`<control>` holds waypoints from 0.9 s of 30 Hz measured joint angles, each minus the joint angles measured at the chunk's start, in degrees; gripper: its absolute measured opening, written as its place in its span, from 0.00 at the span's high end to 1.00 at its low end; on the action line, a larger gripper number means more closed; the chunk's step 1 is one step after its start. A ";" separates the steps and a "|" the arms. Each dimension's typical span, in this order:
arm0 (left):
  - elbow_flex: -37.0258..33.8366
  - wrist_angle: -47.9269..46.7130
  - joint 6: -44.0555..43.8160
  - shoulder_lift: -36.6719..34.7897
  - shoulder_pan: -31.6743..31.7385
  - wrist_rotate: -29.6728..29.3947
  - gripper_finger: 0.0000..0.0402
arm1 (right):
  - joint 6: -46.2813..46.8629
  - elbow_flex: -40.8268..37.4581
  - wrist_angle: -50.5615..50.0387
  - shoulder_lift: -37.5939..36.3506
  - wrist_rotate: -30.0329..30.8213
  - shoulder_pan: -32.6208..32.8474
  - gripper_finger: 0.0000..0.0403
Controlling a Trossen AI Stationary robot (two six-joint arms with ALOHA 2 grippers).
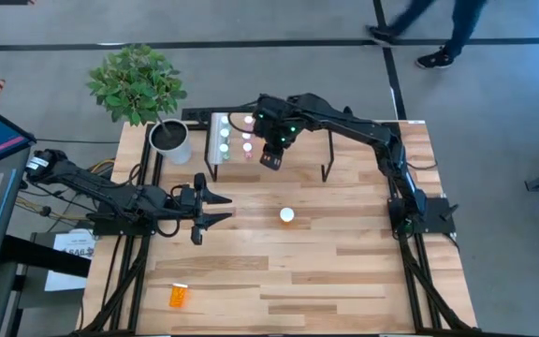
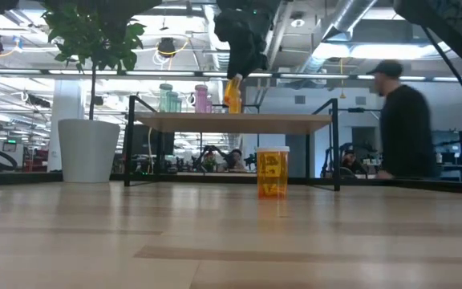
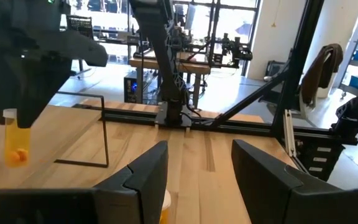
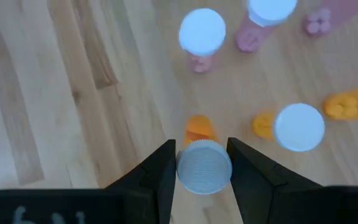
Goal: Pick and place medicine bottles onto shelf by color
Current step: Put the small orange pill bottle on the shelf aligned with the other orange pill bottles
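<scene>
Overhead, right tool (image 4: pixel 201 163) pinching orange bottle (image 4: pixel 203 166) above shelf (image 2: pixel 235 123), pink bottles (image 4: pixel 202 34) close beside; left tool (image 1: pixel 215 208) spread.

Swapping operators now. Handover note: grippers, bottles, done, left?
Right gripper: shut on a small orange bottle, over the shelf beside the bottles already placed.
Left gripper: open, empty, waiting over the table's left side.
Done: green and pink bottles stand at the shelf's left end, plus two orange ones.
Left: set down the held bottle; then the large orange bottle standing mid-table, and the orange one lying near the front-left edge.
</scene>
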 joint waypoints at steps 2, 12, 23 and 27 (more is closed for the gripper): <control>0.00 0.01 0.01 0.00 0.00 0.00 0.58 | -0.02 0.02 0.27 0.00 0.03 -0.36 0.62; 0.00 0.04 -0.07 0.00 0.02 -0.01 0.58 | -0.10 0.04 -0.71 1.04 0.16 -1.70 0.62; 0.00 0.04 -0.24 0.00 0.02 -0.02 0.58 | -0.39 0.00 -1.02 1.62 0.14 -1.96 0.56; 0.00 0.04 -0.24 0.00 0.02 -0.02 0.58 | -0.39 0.00 -0.87 1.62 0.14 -1.94 0.53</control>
